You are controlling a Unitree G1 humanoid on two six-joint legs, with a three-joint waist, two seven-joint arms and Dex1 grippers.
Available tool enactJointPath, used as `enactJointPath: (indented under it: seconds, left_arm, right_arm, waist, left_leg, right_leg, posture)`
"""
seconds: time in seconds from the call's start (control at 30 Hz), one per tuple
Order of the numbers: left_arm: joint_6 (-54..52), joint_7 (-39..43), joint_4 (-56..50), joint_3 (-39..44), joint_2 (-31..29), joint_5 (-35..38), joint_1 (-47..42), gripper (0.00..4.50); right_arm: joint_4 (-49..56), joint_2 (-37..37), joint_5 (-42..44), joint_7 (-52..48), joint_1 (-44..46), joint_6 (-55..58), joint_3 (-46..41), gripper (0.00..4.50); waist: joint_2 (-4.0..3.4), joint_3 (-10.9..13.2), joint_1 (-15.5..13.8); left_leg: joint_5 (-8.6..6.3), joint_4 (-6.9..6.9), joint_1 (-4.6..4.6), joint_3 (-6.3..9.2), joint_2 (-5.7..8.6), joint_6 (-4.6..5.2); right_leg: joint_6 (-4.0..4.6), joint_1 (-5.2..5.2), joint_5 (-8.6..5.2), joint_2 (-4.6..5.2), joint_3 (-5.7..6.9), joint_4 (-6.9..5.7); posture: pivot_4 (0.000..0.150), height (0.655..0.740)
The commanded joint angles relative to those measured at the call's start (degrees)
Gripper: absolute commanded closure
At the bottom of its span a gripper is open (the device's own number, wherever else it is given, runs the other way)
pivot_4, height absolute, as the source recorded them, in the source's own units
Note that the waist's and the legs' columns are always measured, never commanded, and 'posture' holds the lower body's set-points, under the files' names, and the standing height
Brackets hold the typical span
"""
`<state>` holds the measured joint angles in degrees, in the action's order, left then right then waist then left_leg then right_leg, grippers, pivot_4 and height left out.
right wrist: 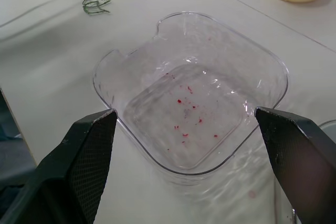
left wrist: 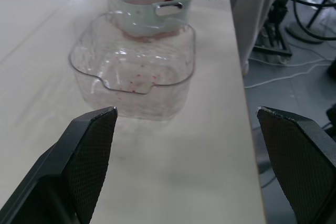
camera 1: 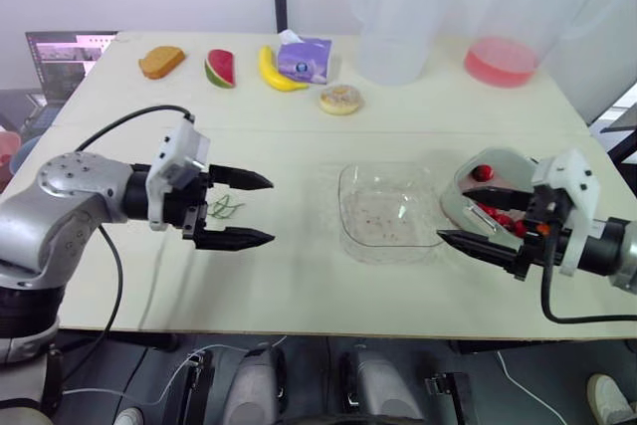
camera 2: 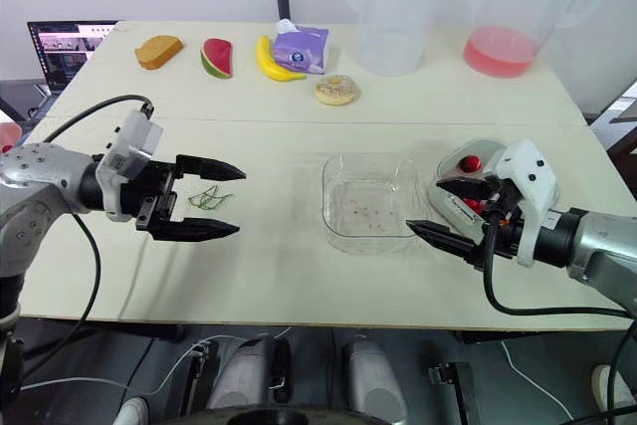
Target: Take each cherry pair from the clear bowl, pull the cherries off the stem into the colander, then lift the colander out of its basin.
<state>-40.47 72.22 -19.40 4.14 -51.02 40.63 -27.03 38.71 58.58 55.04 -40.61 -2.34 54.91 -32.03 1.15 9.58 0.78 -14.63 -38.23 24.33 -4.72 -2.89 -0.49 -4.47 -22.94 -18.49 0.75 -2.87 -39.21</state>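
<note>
Left claw (camera 1: 271,210) is hovering spread wide over the bench (camera 1: 299,286), green stems (camera 1: 225,208) lying near it | right claw (camera 1: 453,214) is also spread, just beside the clear bowl (camera 1: 344,208) | cherries (camera 1: 483,173) are sitting in the colander (camera 1: 508,158), touching the bowl's right side.

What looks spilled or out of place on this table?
Loose green stems lie on the bare table by the open left gripper, and the empty clear bowl is flecked with red specks. Nothing is tipped.
</note>
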Motion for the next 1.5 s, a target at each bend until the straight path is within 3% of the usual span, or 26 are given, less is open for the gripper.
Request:
enactJointPath:
  seconds: [0.03, 0.17, 0.47, 0.87, 0.97, 1.13, 1.2, 1.5]
  left_arm:
    - [1.2, -1.0, -1.8, 1.1, 0.3, 0.8, -1.1, 0.05]
    - [2.3, -1.0, -1.9, 0.4, 0.6, 0.2, -1.1, 0.05]
    - [3.4, -1.7, -1.6, -1.1, 1.3, -0.3, -1.5, 0.05]
    - [3.8, -2.4, -3.3, -2.9, 2.4, -0.7, -1.8, 0.05]
    - [3.7, -2.7, -3.9, -2.9, 2.5, -0.6, -1.3, 0.00]
    - [3.7, -2.8, -4.2, -2.8, 2.4, -0.6, -0.9, 0.00]
    - [3.8, -2.7, -4.2, -2.9, 2.4, -0.7, -0.8, 0.00]
    - [4.0, -2.2, -3.8, -2.8, 2.3, -0.8, -0.7, 0.00]
  right_arm:
    - [0.5, 1.8, -0.6, 0.6, -0.1, 0.6, -3.0, 0.00]
    - [-2.9, 4.5, -2.2, 1.2, 0.2, 3.0, -3.2, 0.00]
    - [-12.3, 9.6, -12.8, 4.1, 3.7, 4.2, 6.7, 0.00]
    - [-17.7, 9.2, -19.2, 0.6, 12.0, 2.8, 18.3, 0.00]
    - [-17.5, 8.6, -19.6, 0.2, 12.8, 3.2, 19.0, 0.99]
    - [-17.6, 7.8, -20.8, -0.2, 12.6, 3.2, 20.1, 3.54]
    - [-17.9, 7.6, -21.4, -0.3, 12.5, 3.0, 20.5, 4.33]
    - [-18.5, 7.3, -21.8, -0.8, 13.1, 3.3, 20.5, 4.32]
  waist:
    - [0.00, 0.0, 0.0]
    - [0.00, 0.0, 0.0]
    - [0.00, 0.0, 0.0]
    - [0.00, 0.0, 0.1]
    - [0.00, 0.0, 0.0]
    - [0.00, 0.0, 0.0]
    - [0.00, 0.0, 0.0]
    - [0.00, 0.0, 0.0]
  left_leg:
    - [0.00, 0.00, 0.01, 0.00, 0.00, 0.00]
    - [0.00, 0.00, 0.00, -0.01, 0.01, 0.01]
    - [0.00, 0.00, 0.01, -0.03, 0.01, 0.01]
    - [0.00, 0.00, 0.02, -0.03, 0.00, 0.01]
    - [0.00, 0.00, 0.02, -0.04, 0.00, 0.01]
    - [0.00, 0.00, 0.02, -0.04, 0.01, 0.01]
    - [0.00, -0.01, 0.02, -0.04, 0.01, 0.01]
    - [0.00, -0.02, -0.04, -0.04, 0.01, 0.01]
  right_leg:
    - [0.00, 0.00, 0.00, 0.00, 0.00, 0.01]
    - [0.00, 0.00, 0.00, 0.00, 0.00, 0.01]
    - [0.00, -0.03, 0.00, 0.00, -0.02, 0.02]
    - [0.00, -0.06, 0.00, -0.02, -0.04, 0.01]
    - [0.00, -0.06, 0.00, -0.02, -0.04, 0.01]
    - [0.00, -0.06, 0.00, -0.01, -0.03, 0.01]
    - [0.00, -0.04, 0.00, 0.00, -0.03, 0.01]
    - [0.00, 0.02, 0.00, 0.00, -0.03, 0.01]
  posture:
    - [0.150, 0.7400]
    - [0.150, 0.7400]
    - [0.150, 0.7400]
    - [0.150, 0.7400]
    - [0.150, 0.7400]
    - [0.150, 0.7400]
    - [0.150, 0.7400]
    - [0.150, 0.7400]
